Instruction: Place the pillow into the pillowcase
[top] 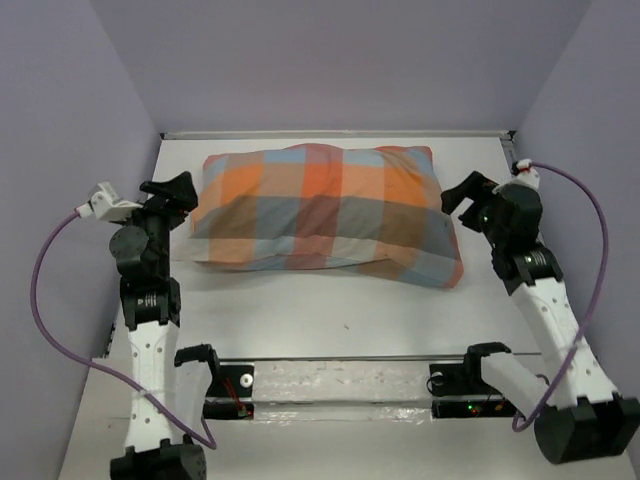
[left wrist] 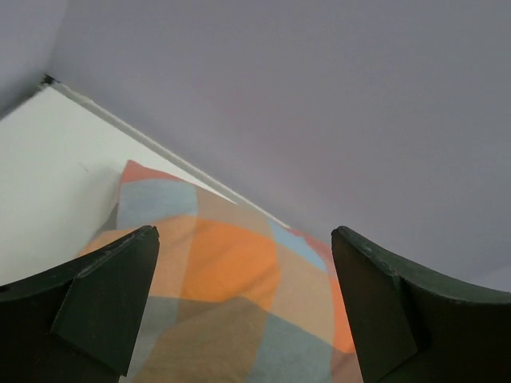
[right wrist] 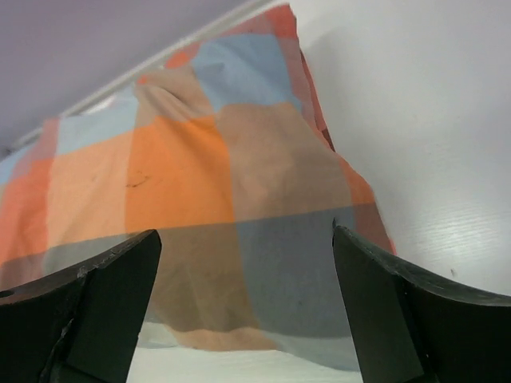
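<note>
- The left gripper (top: 186, 204) hovers just beside the left end of the pillowcase (top: 325, 215). Its jaws are wide apart with nothing between them. If this arm swings inward or drops, we judge a finger could snag the loose checked cloth and drag the whole bundle across the bench (top: 300, 300).
- The pillowcase lies plump on the far middle of the bench. The pillow seems to be inside it, since no plain white cushion shows anywhere on its own. We cannot tell which end has the mouth, so a corner of the pillow may be poking out where no view shows it.
- A pale strip runs along the near edge of the bundle in the top view. It may be a cream check or it may be bare pillow. If it is pillow, any tug on the cover could slide it back out.
- The near right corner looks rumpled and flatter than the rest. We suspect the filling does not reach into it, and the job could be counted done too soon.
- The right gripper (top: 462, 206) sits near the right end, with its jaws apart and empty, and it does not seem to touch the cloth. The checked cover fills its wrist view, so a forward push would run straight into the cloth and shove or twist the bundle.
</note>
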Robot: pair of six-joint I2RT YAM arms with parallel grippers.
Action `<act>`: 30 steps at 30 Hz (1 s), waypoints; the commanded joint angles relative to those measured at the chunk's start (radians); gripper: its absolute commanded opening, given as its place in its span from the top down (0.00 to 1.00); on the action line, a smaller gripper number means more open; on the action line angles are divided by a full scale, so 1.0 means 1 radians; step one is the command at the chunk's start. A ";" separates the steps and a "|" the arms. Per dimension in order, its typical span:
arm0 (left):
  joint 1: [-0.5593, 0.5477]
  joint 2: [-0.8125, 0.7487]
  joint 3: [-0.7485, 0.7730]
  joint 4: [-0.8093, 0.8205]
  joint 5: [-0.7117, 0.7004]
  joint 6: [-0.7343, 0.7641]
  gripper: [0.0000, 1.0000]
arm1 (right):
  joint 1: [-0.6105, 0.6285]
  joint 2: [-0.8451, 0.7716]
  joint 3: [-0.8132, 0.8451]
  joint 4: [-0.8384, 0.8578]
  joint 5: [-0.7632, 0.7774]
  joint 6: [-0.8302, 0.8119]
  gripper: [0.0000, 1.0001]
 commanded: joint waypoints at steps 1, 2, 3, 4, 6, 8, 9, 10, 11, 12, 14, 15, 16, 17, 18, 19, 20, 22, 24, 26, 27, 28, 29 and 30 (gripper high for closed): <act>-0.223 0.156 0.064 -0.048 -0.088 0.196 0.01 | -0.006 0.265 0.046 0.117 -0.073 -0.057 0.04; -0.333 0.186 0.090 -0.046 -0.166 0.210 0.01 | -0.006 0.298 0.047 0.136 -0.164 -0.059 0.04; -0.372 0.245 0.104 -0.045 -0.185 0.222 0.01 | -0.006 0.331 0.053 0.140 -0.216 -0.060 0.04; -0.409 0.276 0.121 -0.048 -0.205 0.244 0.01 | -0.006 0.388 0.053 0.148 -0.269 -0.059 0.06; -0.512 0.342 0.149 -0.040 -0.284 0.250 0.01 | 0.028 0.419 0.003 0.230 -0.380 -0.037 0.18; -0.572 0.361 0.146 -0.014 -0.331 0.247 0.01 | 0.081 0.431 -0.101 0.281 -0.379 -0.011 0.27; -0.616 0.373 0.143 0.018 -0.361 0.247 0.01 | 0.126 0.439 -0.131 0.306 -0.362 -0.005 0.39; -0.632 0.382 0.147 0.024 -0.371 0.249 0.01 | 0.179 0.442 -0.149 0.306 -0.347 -0.005 0.48; -0.644 0.393 0.153 0.024 -0.374 0.259 0.01 | 0.324 0.442 -0.177 0.303 -0.327 0.006 0.54; -0.653 0.407 0.168 0.017 -0.374 0.262 0.01 | 0.408 0.427 -0.191 0.312 -0.285 0.016 0.58; -0.681 0.411 0.178 0.002 -0.383 0.276 0.01 | 0.616 0.409 -0.198 0.300 -0.214 0.042 0.59; -0.695 0.410 0.192 -0.008 -0.389 0.284 0.01 | 0.658 0.367 -0.200 0.294 -0.199 0.052 0.59; -0.727 0.410 0.198 -0.018 -0.392 0.291 0.01 | 0.684 0.340 -0.200 0.292 -0.199 0.053 0.57; -0.747 0.408 0.207 -0.047 -0.403 0.310 0.01 | 0.685 0.309 -0.182 0.277 -0.196 0.033 0.43; -0.774 0.407 0.230 -0.063 -0.440 0.324 0.01 | 0.685 0.247 -0.162 0.199 -0.157 0.015 0.31; -0.802 0.408 0.242 -0.080 -0.460 0.339 0.01 | 0.685 0.212 -0.139 0.158 -0.106 0.004 0.19; -0.861 0.411 0.257 -0.110 -0.478 0.354 0.01 | 0.685 0.182 -0.114 0.119 -0.062 -0.041 0.09; -0.931 0.427 0.307 -0.130 -0.529 0.408 0.01 | 0.675 0.096 -0.054 0.033 0.044 -0.069 0.00; -1.125 0.479 0.374 -0.154 -0.593 0.528 0.01 | 0.596 -0.025 -0.059 0.001 0.088 -0.086 0.16; -1.237 0.523 0.396 -0.158 -0.650 0.574 0.01 | 0.565 -0.059 -0.089 -0.004 0.129 -0.067 0.43; -1.262 0.539 0.400 -0.160 -0.664 0.592 0.01 | 0.556 -0.070 -0.109 -0.004 0.138 -0.047 0.52; -1.280 0.560 0.405 -0.163 -0.671 0.620 0.01 | 0.547 -0.075 -0.150 0.001 0.140 -0.028 0.60; -1.288 0.580 0.412 -0.170 -0.676 0.626 0.01 | 0.537 -0.069 -0.175 0.007 0.128 0.025 0.76; -1.288 0.629 0.435 -0.178 -0.690 0.623 0.01 | 0.537 -0.067 -0.203 0.046 0.114 0.054 0.78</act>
